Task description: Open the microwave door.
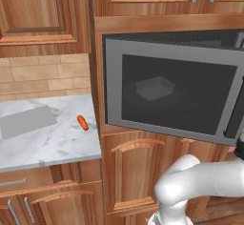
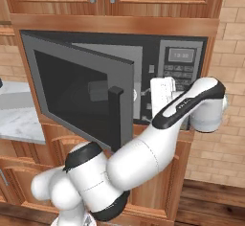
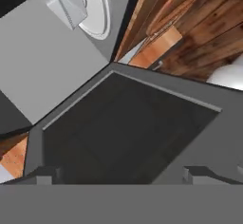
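The microwave [image 2: 158,72] is a wide grey box built in between wooden cabinets, with a dark keypad panel [image 2: 181,67] on its right. The microwave door [image 1: 171,93] stands partly swung out on its left hinge, and its black bar handle [image 2: 115,117] is on the free edge. My gripper [image 2: 143,95] reaches in behind that free edge, between the door and the cavity. In the hand view the gripper [image 3: 122,174] faces the door's inner side [image 3: 123,128]. Its fingertips [image 3: 45,174] stand wide apart, open, with nothing between them.
A marble counter [image 1: 47,143] lies left of the microwave, with a small orange thing [image 1: 83,122] and a flat grey board [image 1: 27,122] on it. Wooden cabinet doors [image 1: 136,171] are below and above. A pale container [image 1: 155,88] shows through the door window.
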Robot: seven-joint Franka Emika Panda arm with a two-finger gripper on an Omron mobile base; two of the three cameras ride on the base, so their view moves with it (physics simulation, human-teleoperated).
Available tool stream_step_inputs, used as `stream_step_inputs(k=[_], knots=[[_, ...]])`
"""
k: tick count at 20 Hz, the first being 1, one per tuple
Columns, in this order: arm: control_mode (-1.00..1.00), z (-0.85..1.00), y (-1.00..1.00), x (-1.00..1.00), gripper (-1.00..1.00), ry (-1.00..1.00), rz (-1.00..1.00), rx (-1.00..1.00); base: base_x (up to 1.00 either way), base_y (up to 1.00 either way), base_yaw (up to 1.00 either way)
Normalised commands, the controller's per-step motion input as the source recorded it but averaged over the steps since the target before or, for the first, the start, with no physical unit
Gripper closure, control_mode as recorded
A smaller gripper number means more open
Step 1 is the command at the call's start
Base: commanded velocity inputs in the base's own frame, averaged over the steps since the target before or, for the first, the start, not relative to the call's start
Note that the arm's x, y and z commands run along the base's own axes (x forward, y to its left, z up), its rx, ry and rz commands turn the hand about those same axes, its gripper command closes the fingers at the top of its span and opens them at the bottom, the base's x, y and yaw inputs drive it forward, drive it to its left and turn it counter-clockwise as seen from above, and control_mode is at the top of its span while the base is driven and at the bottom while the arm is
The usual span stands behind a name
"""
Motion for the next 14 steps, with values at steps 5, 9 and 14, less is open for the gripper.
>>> stream_step_inputs(k=[5, 9, 14], knots=[[-1.00, 0.06, 1.00, -0.74, -1.00, 0.02, 0.39, 0.00, 0.00, 0.00, 0.00], [-1.00, 0.24, 1.00, -0.97, -1.00, -0.04, 0.22, 0.00, 0.00, 0.00, 0.00], [-1.00, 0.49, 1.00, -1.00, -1.00, -0.14, 0.06, 0.05, 0.00, 0.00, 0.00]])
